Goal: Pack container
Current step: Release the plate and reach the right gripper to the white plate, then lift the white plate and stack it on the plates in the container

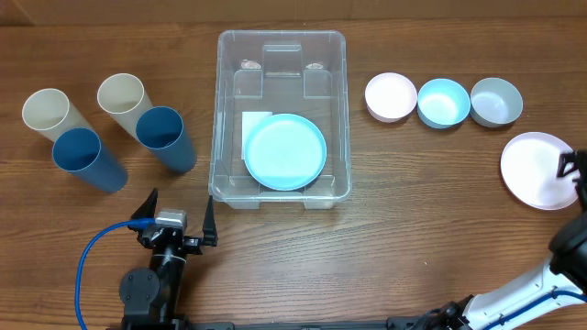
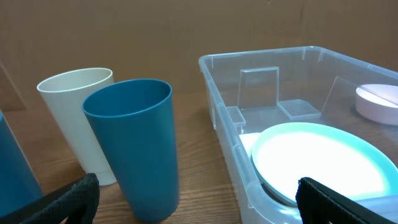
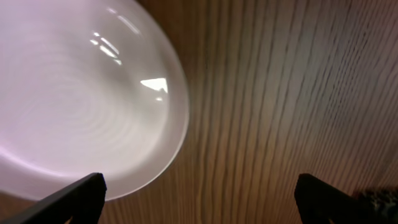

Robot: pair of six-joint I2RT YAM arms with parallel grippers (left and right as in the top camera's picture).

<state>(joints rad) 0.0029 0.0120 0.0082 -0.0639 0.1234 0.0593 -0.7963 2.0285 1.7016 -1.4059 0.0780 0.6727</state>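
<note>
Gaping left gripper (image 1: 181,203) near container (image 1: 341,110); right gripper (image 3: 199,190) spread at rim of pink plate (image 3: 74,93), cut off overhead

Wooden table (image 1: 394,229), container (image 1: 275,82), cups (image 1: 165,137), bowls (image 1: 443,102), pink plate (image 1: 538,170)

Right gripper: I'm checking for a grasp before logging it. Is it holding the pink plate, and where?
Nothing is held. The right gripper is open near the pink plate, not closed on its rim.

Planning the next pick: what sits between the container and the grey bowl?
From the container: a pink bowl, then a light blue bowl; overhead view shows it.
</note>
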